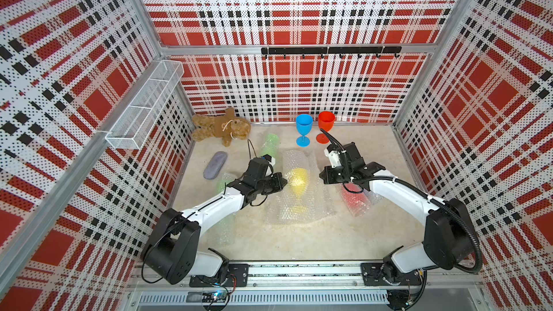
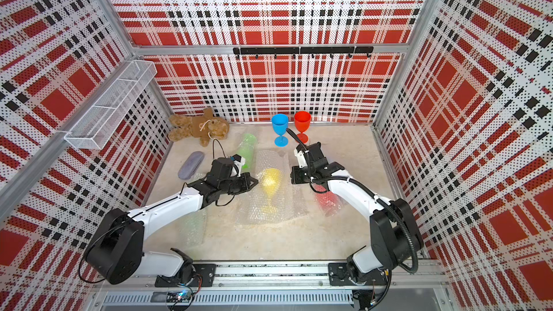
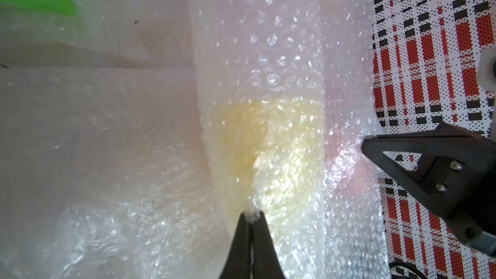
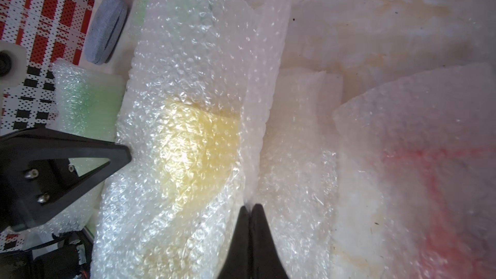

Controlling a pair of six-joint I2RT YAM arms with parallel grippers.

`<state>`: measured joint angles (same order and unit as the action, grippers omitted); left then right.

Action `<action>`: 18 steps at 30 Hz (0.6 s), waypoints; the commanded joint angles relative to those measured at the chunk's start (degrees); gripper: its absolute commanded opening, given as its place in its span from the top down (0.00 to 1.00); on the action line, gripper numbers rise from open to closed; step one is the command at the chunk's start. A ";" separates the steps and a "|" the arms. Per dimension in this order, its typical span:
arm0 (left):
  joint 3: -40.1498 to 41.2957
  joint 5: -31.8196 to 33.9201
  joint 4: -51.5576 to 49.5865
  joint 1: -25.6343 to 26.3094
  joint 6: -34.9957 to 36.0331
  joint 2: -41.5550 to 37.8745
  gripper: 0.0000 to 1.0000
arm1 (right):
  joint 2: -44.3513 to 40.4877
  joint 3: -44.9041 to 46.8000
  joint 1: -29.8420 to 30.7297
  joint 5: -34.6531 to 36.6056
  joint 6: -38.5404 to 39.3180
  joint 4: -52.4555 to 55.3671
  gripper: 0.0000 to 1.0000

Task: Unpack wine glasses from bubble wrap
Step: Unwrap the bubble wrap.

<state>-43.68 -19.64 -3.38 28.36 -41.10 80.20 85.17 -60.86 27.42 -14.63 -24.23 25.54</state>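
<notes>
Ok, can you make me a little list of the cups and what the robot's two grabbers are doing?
Standing, unwrapped: blue glass, red glass
Lying, wrapped: yellow glass, green glass, second red glass
Left gripper: shut, pinching the bubble wrap around the yellow glass
Right gripper: shut, pinching the same wrap's opposite side
Also there: teddy bear, grey pouch

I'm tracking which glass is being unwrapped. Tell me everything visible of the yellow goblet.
The yellow goblet lies on its side on the table, wrapped in the bubble wrap, so it shows only as a blurred yellow shape: bowl toward the back wall, stem and foot toward the front. It looks like opaque plastic. The left gripper and the right gripper are each shut on a fold of that wrap, one at either side; neither touches the goblet directly.
</notes>
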 commanded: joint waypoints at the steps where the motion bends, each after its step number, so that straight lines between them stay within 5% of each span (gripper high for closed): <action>1: 2.23 -1.31 3.38 0.02 -2.32 1.31 1.00 | 1.01 -2.37 -1.19 2.75 2.26 3.38 1.00; 11: 4.13 -0.32 2.96 -1.31 -3.63 1.82 0.95 | 8.54 -4.51 -2.13 2.90 3.44 2.45 1.00; 15: 4.46 1.15 0.87 -2.30 -3.19 0.72 0.53 | 7.67 -4.08 -2.11 5.69 3.07 2.09 0.95; 18: 5.22 1.74 0.06 -3.53 -3.19 -0.82 0.41 | 4.85 -3.05 -2.11 8.64 2.87 1.10 0.76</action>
<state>-39.42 -19.14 -2.20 25.91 -44.71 81.56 93.38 -63.64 25.67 -9.74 -22.17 27.55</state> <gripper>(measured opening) 0.579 0.203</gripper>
